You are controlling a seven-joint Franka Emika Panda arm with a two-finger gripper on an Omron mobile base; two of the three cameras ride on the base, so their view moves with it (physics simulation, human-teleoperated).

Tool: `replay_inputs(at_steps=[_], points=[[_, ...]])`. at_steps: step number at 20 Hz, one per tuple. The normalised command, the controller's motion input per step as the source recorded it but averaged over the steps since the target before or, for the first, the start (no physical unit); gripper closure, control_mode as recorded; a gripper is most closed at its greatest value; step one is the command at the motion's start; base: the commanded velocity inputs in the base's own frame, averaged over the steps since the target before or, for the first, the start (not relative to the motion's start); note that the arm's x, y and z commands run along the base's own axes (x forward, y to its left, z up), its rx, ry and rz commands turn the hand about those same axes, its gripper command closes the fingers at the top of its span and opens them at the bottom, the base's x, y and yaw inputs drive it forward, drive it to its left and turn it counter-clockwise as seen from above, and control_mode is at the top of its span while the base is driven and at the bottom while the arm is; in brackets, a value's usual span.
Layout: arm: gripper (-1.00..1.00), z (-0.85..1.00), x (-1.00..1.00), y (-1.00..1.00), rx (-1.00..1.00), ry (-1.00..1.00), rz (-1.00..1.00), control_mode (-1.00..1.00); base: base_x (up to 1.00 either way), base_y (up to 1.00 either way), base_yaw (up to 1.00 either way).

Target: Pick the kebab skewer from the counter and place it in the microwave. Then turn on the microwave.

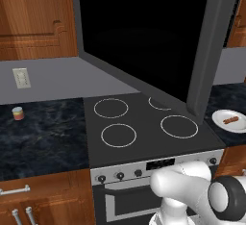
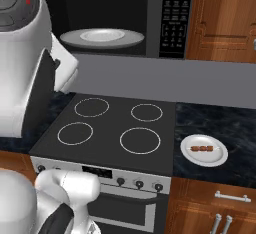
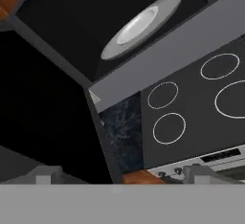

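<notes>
Tool (image 3: 119,177) fingers peek up at the bottom of the hand view, set far apart with nothing between them, so the tool is wide and holds nothing. It looks past the stovetop (image 3: 201,108) and up at the microwave (image 2: 172,20), which hangs above the stove with its door (image 1: 144,31) swung wide. A white plate (image 2: 102,38) waits inside it. The kebab skewer (image 2: 202,149) lies on a small white dish (image 2: 204,158) on the table (image 2: 220,123), just to the right of the stovetop, well apart from the tool. The job has not really begun, because the skewer is not picked up yet. A lot can go wrong from here. The skewer is thin and lumpy and lies flat on the dish, so the fingers could pinch beside it and miss, or push the dish and make it slide. If the tool comes down too hard, it could bump the dish rim and flip the skewer onto the table. The open door sticks far out over the stove, so the big white arm (image 2: 30,63) could hit it while swinging across to the dish or coming back up. A bump could push the door partly shut and block the way in. A loose grip could also let the skewer drop onto the stovetop on the way up. A small striped can (image 1: 18,113) sits far off on the left side of the table and seems out of harm's way.
</notes>
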Motion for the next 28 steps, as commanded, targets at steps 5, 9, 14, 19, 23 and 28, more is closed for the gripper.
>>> replay_inputs(at_steps=[5,9,14,19,23,28], points=[[-1.0,-0.25,0.56,0.0,0.33,0.09,0.16,-1.0,0.0,0.0,0.0],[-1.0,-0.42,0.55,0.14,0.3,0.01,0.1,-1.0,0.0,0.0,0.0],[-1.0,-0.48,0.43,0.27,0.27,0.0,0.04,-1.0,0.0,0.0,0.0],[-1.0,-0.23,0.53,0.13,0.22,-0.03,0.0,-1.0,0.0,0.0,0.0],[-1.0,0.0,0.42,0.09,0.11,-0.05,0.02,-1.0,0.0,0.0,0.0],[-1.0,0.0,0.22,0.33,0.03,-0.01,0.09,-1.0,0.0,0.0,0.0]])
